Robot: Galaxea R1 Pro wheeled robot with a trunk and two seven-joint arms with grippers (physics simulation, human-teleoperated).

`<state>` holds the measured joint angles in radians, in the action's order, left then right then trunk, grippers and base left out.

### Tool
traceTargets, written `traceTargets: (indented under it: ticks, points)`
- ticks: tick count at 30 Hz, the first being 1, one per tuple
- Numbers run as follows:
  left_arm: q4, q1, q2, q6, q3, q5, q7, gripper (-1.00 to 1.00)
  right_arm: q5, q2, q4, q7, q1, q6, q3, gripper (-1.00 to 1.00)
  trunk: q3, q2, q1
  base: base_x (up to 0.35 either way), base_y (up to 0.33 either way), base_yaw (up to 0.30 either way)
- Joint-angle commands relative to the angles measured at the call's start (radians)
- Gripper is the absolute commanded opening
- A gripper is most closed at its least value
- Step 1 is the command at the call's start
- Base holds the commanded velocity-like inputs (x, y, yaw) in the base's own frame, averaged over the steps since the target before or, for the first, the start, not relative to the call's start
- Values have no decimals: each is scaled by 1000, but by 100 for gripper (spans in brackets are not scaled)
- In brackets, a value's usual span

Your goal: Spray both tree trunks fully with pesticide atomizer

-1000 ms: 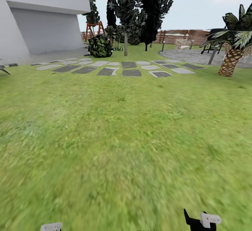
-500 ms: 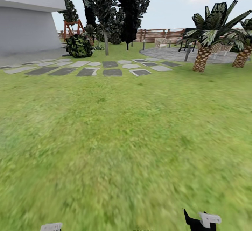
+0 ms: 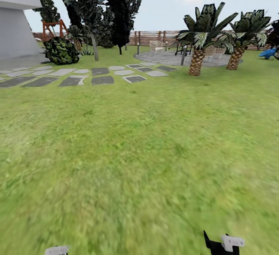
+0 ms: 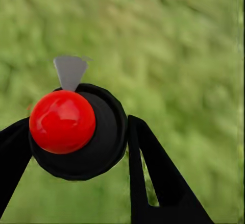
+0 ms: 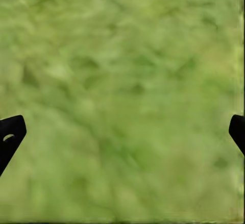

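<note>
Our left gripper (image 4: 76,142) fingers clamp the pesticide atomizer (image 4: 76,132), red cap toward the wrist camera. Our right gripper (image 5: 122,132) fingers are spread wide over lawn (image 3: 139,150). Far left, a tree (image 3: 91,11).

Pesticide atomizer (image 4: 76,132): dark round body, red spot, pale nozzle, clamped between left claw (image 4: 71,147) fingers over lawn (image 3: 139,150). Tree (image 3: 87,7) with grey trunk (image 3: 94,48) at 11 o'clock.
</note>
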<state>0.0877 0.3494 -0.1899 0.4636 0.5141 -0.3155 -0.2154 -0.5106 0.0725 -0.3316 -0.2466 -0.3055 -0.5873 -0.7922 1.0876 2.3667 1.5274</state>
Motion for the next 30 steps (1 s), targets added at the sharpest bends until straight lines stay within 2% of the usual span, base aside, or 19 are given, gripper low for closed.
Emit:
traceTargets:
  ticks: [1, 30]
  points:
    - [0, 0, 0, 3, 9, -5, -6, -100, -3, 0, 1, -8, -1, -3, -9, 100, 1, 0, 0, 0, -273, -283]
    - [0, 0, 0, 3, 10, -5, -5, -100, -3, 0, 2, -8, -1, -3, -9, 100, 12, 0, 0, 0, -273, -283]
